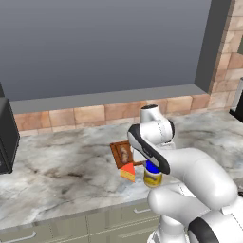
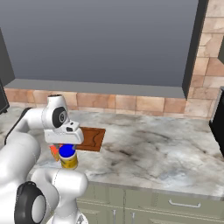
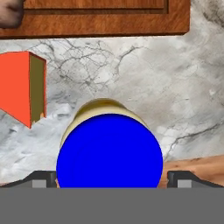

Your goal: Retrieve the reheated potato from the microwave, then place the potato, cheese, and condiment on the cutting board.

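The condiment (image 3: 109,151), a squat jar with a blue lid, stands on the marble counter (image 1: 61,166) near its front edge. My gripper (image 3: 111,177) hangs open right over it, one fingertip (image 3: 43,178) on each side of the lid, with nothing held. The jar (image 1: 153,176) also shows under my hand (image 2: 66,145) in both base views. The cheese (image 3: 24,85) sits on the counter just beside the jar (image 2: 68,159). Behind them lies the cutting board (image 3: 109,17) with the potato (image 1: 125,152) on it. The black microwave (image 1: 6,137) is at the far left, cut off by the picture's edge.
A brick backsplash (image 1: 85,114) and a grey wall close the back of the counter. A dark appliance (image 2: 218,127) stands at the right end. Open marble stretches to the right of the board (image 2: 153,148). Cabinet drawers (image 2: 183,203) run below the front edge.
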You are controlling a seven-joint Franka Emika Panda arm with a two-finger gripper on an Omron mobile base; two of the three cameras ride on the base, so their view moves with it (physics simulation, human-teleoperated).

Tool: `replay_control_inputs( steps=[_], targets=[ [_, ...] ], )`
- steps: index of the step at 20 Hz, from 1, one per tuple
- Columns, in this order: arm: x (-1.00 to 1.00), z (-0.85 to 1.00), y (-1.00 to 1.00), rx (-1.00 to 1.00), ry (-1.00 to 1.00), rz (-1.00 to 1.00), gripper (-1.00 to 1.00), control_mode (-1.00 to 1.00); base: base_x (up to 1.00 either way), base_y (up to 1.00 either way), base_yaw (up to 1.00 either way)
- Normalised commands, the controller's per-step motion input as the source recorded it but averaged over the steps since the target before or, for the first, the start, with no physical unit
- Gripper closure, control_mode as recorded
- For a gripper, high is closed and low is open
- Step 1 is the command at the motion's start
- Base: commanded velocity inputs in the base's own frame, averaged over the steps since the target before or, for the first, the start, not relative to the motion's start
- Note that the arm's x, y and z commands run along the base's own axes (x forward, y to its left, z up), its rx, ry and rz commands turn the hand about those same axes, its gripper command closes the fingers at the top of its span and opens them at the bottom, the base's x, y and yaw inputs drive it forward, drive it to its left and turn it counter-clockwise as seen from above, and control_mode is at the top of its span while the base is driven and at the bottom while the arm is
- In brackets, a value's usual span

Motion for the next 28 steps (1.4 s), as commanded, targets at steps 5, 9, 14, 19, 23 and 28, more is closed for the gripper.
replay_control_inputs(
  steps=[5, 9, 14, 19, 23, 28],
  targets=[
    [-0.06, -0.02, 0.0, 0.0, -0.04, 0.05, -1.0, -1.0, 0.0, 0.0, 0.0],
    [-0.12, 0.0, -0.01, 0.0, -0.08, 0.04, -1.0, -1.0, 0.0, 0.0, 0.0],
    [-0.17, 0.0, -0.05, 0.0, -0.12, 0.02, -1.0, -1.0, 0.0, 0.0, 0.0],
    [-0.05, 0.0, -0.1, 0.01, -0.06, 0.0, -1.0, -1.0, 0.0, 0.0, 0.0],
    [0.03, 0.0, -0.01, 0.04, 0.0, 0.0, -1.0, -1.0, 0.0, 0.0, 0.0],
    [0.08, 0.0, 0.03, 0.05, 0.0, 0.0, -1.0, -1.0, 0.0, 0.0, 0.0]
  ],
)
